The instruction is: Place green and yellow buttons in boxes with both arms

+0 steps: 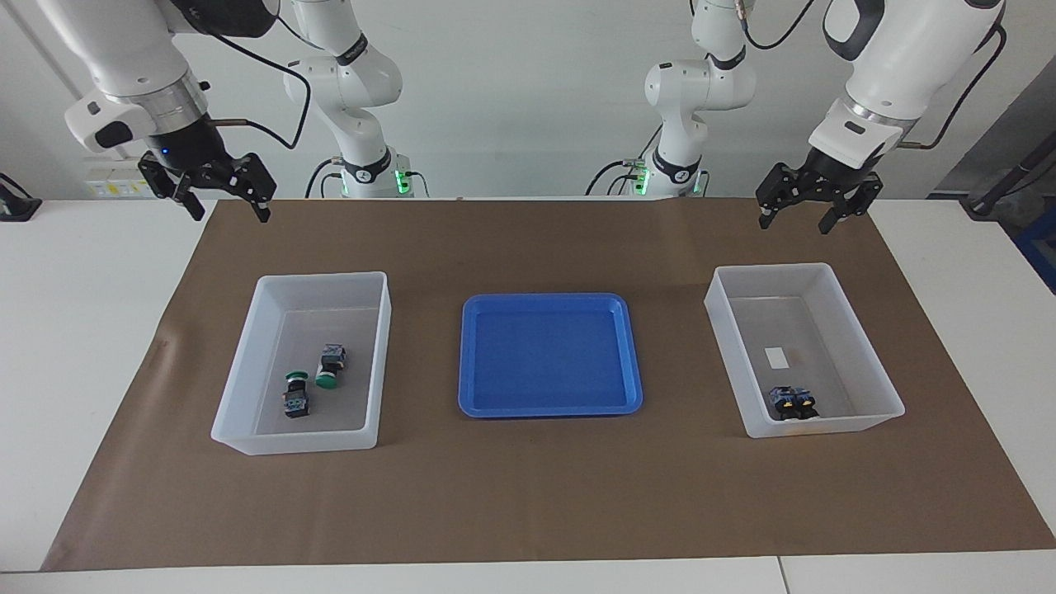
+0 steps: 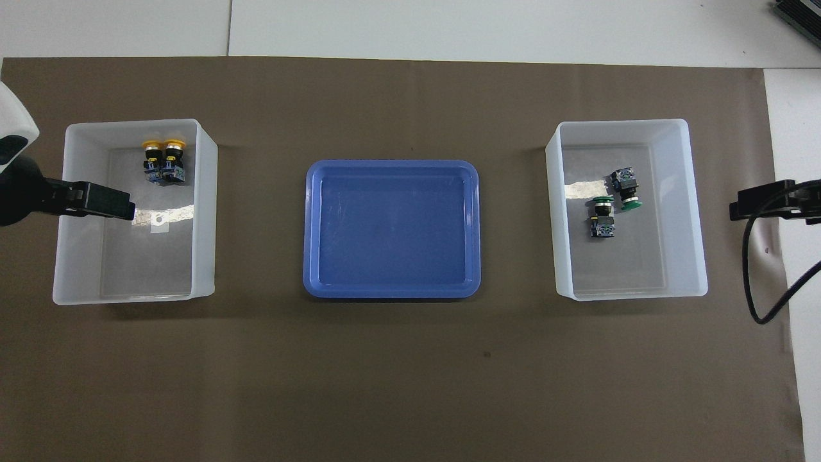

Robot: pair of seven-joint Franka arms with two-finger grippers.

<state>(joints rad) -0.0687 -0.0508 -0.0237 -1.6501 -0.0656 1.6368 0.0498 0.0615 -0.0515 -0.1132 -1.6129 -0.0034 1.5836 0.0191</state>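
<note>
Two yellow buttons (image 1: 794, 403) (image 2: 163, 160) lie side by side in the white box (image 1: 866, 338) (image 2: 205, 212) at the left arm's end. Two green buttons (image 1: 330, 363) (image 2: 625, 189) lie on their sides in the white box (image 1: 239, 363) (image 2: 696, 205) at the right arm's end. My left gripper (image 1: 796, 219) (image 2: 125, 206) is open and empty, raised over the mat by the yellow buttons' box. My right gripper (image 1: 229, 210) (image 2: 734, 208) is open and empty, raised over the mat by the green buttons' box.
A blue tray (image 1: 468, 355) (image 2: 310, 231) with nothing in it sits mid-table between the two boxes. A brown mat (image 1: 528, 495) covers the table. A small white label (image 1: 777, 356) lies on the floor of the yellow buttons' box.
</note>
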